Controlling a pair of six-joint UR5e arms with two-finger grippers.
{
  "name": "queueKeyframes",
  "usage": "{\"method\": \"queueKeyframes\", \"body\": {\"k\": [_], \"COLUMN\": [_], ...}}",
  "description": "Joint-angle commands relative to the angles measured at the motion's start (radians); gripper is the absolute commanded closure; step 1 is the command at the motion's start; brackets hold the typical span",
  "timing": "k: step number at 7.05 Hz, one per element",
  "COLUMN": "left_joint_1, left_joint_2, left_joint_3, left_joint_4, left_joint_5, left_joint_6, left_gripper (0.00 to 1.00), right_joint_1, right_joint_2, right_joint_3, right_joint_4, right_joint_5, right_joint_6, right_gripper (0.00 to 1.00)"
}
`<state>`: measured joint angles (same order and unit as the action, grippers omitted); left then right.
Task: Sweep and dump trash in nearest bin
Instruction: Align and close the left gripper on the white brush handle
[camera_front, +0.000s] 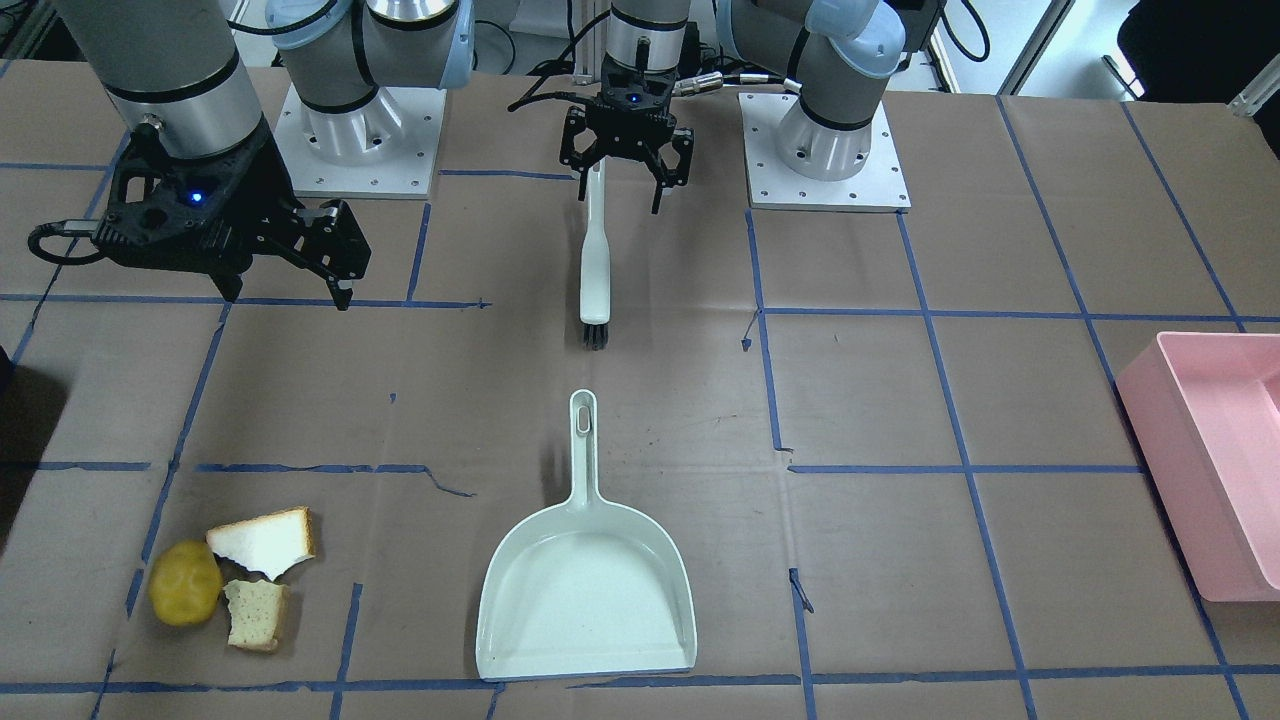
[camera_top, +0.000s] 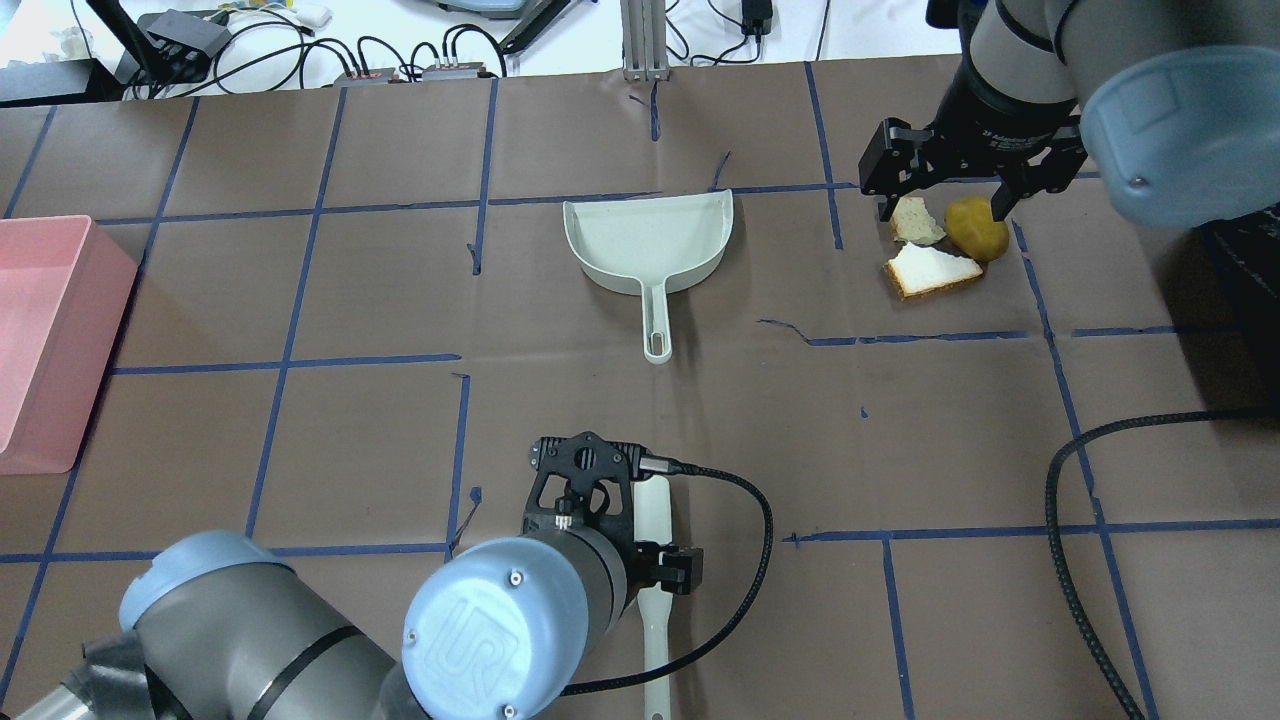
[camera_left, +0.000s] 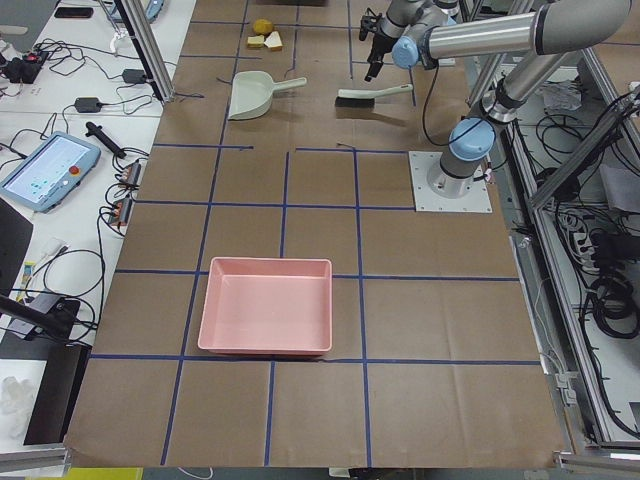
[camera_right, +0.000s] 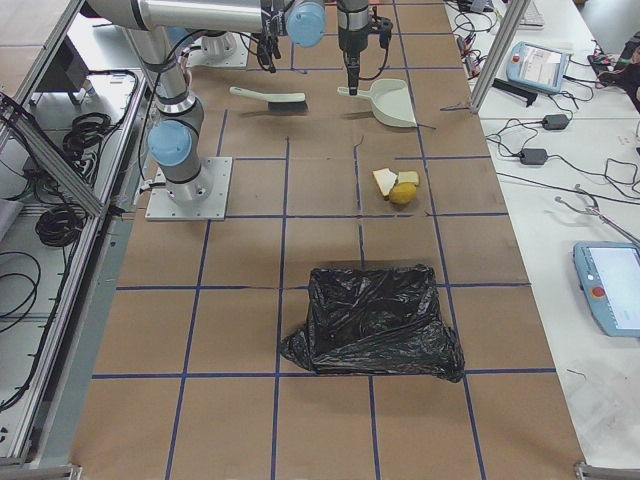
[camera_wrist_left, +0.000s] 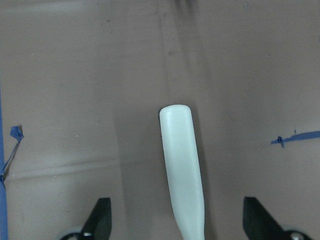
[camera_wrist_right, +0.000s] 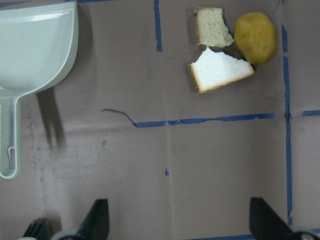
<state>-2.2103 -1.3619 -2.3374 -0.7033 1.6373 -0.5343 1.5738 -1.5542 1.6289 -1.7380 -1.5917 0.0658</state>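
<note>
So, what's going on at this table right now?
A two-armed robot is setting up to sweep. Its left gripper hangs open over the handle of the brush, not gripping it. The right gripper, also open, hovers near a yellow ball, a bread slice and a bread chunk. The dustpan lies untouched. Nothing is swept yet.

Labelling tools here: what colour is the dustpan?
Pale mint green; the dustpan shows best in the front-facing view.
</note>
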Motion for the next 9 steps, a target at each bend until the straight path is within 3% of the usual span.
{"method": "queueKeyframes", "body": {"k": [1, 6, 8, 9], "left_joint_1": [-0.032, -0.153, -0.239, -0.261], "left_joint_2": [-0.005, -0.089, -0.153, -0.178], "left_joint_3": [-0.078, -0.068, -0.068, -0.068], "left_joint_4": [0.106, 0.165, 0.172, 0.182], "left_joint_5": [0.004, 0.010, 0.156, 0.168], "left_joint_6": [-0.149, -0.154, -0.187, -0.211], "left_gripper": [0.01, 0.01, 0.01, 0.01], "right_joint_1": [0.000, 0.000, 0.000, 0.000], "right_joint_2": [0.000, 0.000, -0.003, -0.003], "right_joint_3": [0.000, 0.000, -0.001, -0.001], "right_joint_4": [0.000, 0.000, 0.000, 0.000], "right_joint_5": [-0.002, -0.002, -0.001, -0.001], "right_joint_6": [0.000, 0.000, 0.000, 0.003], "right_gripper": [0.00, 0.00, 0.00, 0.00]}}
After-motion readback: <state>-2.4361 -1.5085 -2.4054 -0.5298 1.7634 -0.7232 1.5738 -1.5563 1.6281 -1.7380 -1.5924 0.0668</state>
